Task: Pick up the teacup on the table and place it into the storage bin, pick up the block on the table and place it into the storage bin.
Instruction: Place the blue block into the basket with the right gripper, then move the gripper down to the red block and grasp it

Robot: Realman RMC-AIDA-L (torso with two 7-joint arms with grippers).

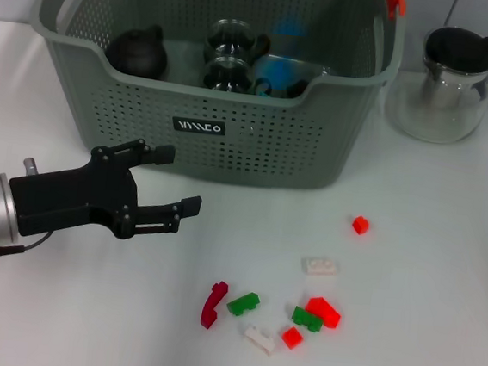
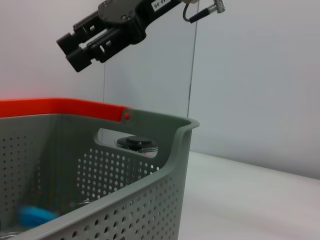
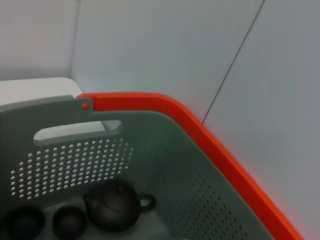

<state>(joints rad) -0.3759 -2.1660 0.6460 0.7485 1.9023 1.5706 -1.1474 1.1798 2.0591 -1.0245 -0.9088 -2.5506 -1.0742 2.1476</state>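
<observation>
From the head camera I see my left claw (image 1: 168, 178) nearest, black fingers spread and holding nothing, hovering over the white bench (image 1: 442, 280). Beyond it stands the grey-green perforated plastic storage bin (image 1: 230, 147); small scattered plastic blocks (image 1: 300, 314) lie off to its right. The left wrist view shows another black claw (image 2: 75, 52) above the bin's rim. The right wrist view shows a dark teapot (image 3: 117, 206) and dark teacups (image 3: 70, 220) inside the bin.

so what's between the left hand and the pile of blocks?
Nothing: in the head view the stretch of white table from the open left hand to the nearest block, the dark red one, is bare.
</observation>
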